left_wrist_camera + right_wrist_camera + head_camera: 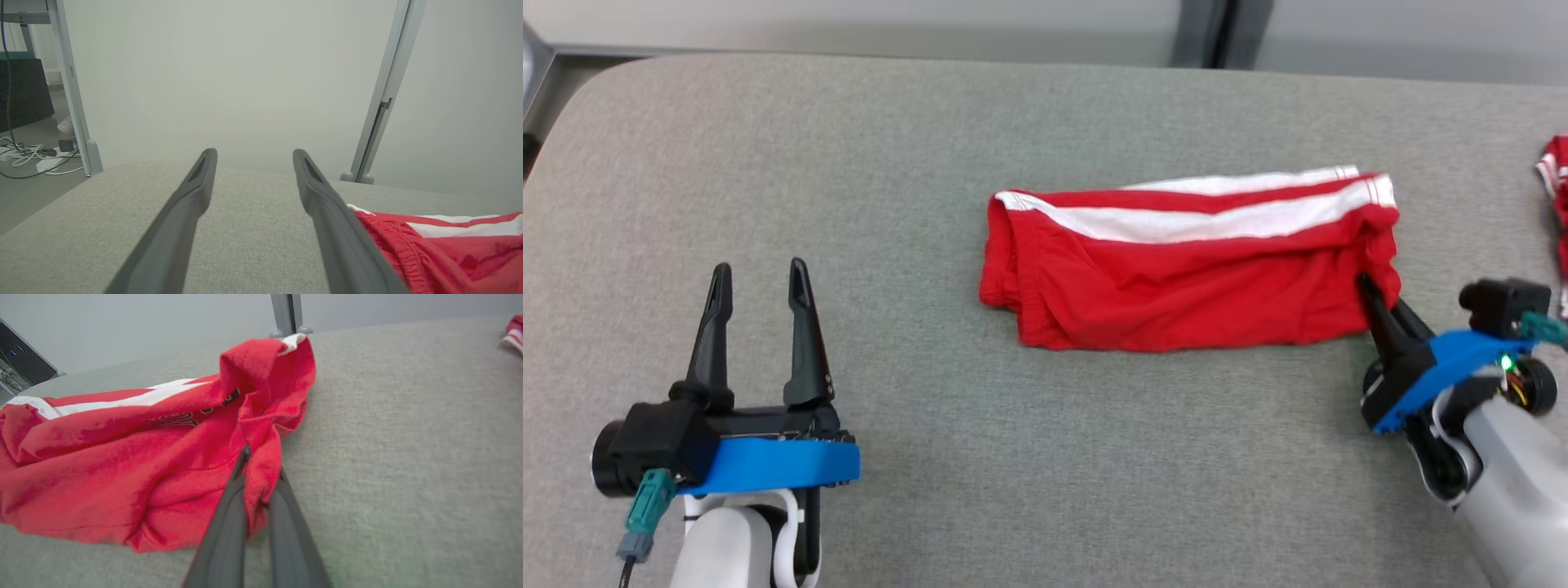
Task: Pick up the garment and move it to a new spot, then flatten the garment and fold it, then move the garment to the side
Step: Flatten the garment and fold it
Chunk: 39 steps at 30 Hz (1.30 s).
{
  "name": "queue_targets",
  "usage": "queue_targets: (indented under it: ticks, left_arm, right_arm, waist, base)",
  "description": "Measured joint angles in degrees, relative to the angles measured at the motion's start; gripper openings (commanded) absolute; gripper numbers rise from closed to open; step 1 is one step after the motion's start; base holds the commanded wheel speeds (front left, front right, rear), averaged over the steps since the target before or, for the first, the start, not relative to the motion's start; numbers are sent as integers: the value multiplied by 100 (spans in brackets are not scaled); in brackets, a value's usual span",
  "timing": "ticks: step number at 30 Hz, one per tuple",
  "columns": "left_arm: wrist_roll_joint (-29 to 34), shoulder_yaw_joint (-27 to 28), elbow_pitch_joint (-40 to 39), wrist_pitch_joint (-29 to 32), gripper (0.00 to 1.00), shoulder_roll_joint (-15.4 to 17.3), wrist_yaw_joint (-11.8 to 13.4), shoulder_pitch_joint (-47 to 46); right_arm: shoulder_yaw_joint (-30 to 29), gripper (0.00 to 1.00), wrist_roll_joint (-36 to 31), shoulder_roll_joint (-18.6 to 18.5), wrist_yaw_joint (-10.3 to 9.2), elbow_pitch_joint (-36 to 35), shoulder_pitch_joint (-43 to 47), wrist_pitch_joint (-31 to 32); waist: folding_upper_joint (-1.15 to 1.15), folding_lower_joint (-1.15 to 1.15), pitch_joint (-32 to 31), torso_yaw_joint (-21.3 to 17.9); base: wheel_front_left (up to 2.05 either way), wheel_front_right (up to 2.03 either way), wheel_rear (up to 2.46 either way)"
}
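Garment (1188,278): red cloth with white stripes, lying loosely folded and wrinkled on the grey worktop (931,449), right end caught in the right tool (1365,286).

Nearest: left tool (760,273), low over bare worktop. Fingers spread wide, nothing between them. The garment sits ahead of it and off to its right, well apart, not touching. In the left wrist view the elastic waistband end shows just past the right finger.

Right tool: fingers pressed together on a fold of red fabric at the garment's near right corner. The right wrist view shows cloth pinched between the two fingers and bunched up around the tips. The rest of the garment runs away to this tool's left, flat on the worktop. Some dark lettering shows in a crease, not readable.

Farther on, the white stripes run along the garment's far edge.

Beyond and to the right of the right tool, apart from it, is a second red-and-white cloth (1558,188) at the picture's edge.

Past the worktop's far edge: pale wall panels and a grey post (1205,33).
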Motion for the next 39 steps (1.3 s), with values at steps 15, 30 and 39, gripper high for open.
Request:
queue_targets:
  ticks: [15, 30, 39]
  left_arm:
    - [85, 7, -14, 0, 100, 0, -53, 282]
    - [37, -130, 33, 0, 100, -1, -81, 291]
    - [-80, -277, 31, 0, 100, 0, -27, 288]
  right_arm:
    - [-1318, 0, -127, -357, -1, -565, 1249, -52]
    - [-1436, 0, -924, 53, -1, -1518, 804, 386]
    - [-1191, 0, -1377, 662, -1, -1892, 331, 827]
  waist:
    - [0, 0, -353, -320]
    - [0, 0, -498, -97]
    - [0, 0, -497, 228]
  base:
    - [0, 0, 0]
    - [0, 0, 0]
    - [0, 0, 0]
